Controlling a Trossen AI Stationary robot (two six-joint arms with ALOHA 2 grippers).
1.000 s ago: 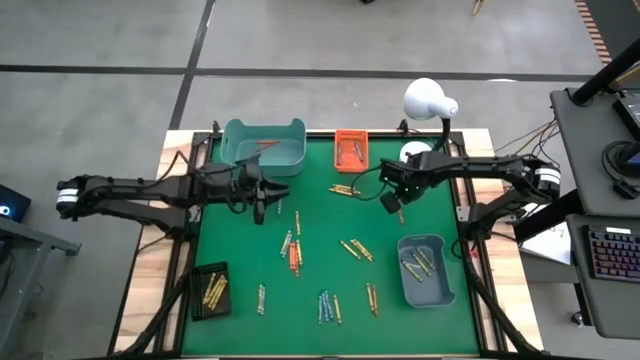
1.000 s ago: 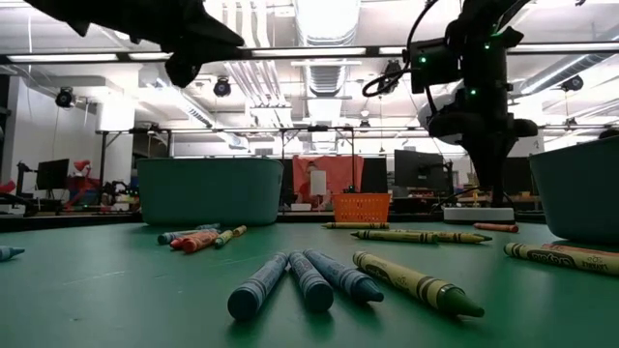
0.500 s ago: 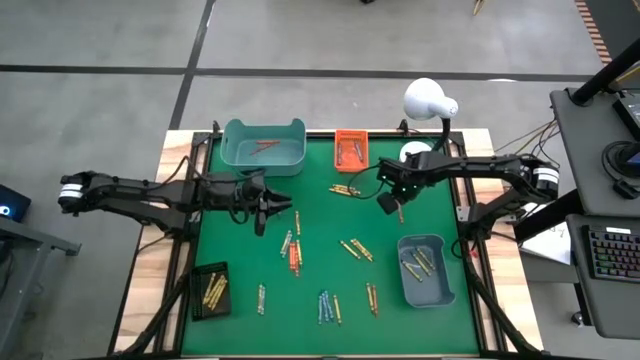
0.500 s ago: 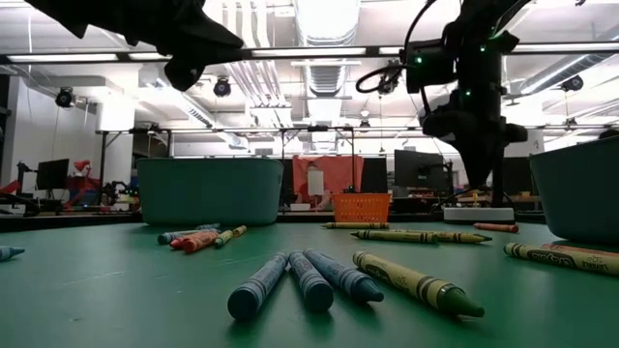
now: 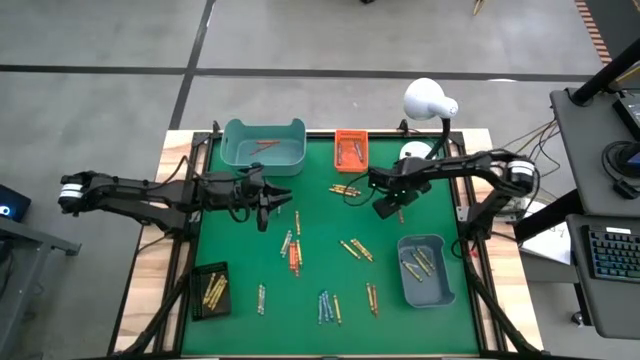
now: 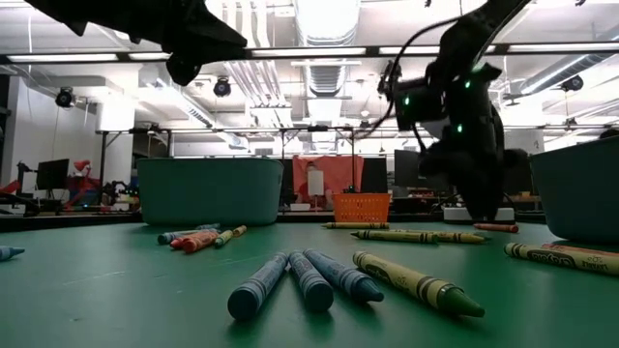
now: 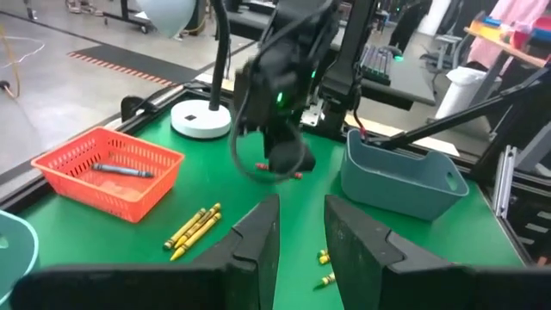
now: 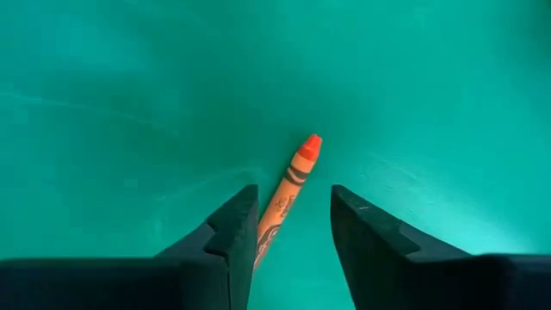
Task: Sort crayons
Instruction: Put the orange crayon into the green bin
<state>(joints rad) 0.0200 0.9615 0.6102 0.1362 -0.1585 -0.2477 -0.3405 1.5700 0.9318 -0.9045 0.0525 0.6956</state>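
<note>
Right end effector (image 8: pixel 288 231), around two o'clock on the desk (image 5: pixel 310 240), fingers parted around an orange crayon (image 8: pixel 288 191); left end effector (image 7: pixel 300 237) slightly parted, empty.

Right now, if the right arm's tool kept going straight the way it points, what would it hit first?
Probably the green mat. The right tool points down at it, with an orange crayon between its open fingers; how far off is unclear.

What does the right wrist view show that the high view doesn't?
Only the right wrist view shows an orange crayon between the right gripper's parted fingers, above bare green mat. Only the high view shows the teal bin, orange basket, grey bin, black tray, scattered crayons and left gripper. Both show the right gripper and the mat.
</note>
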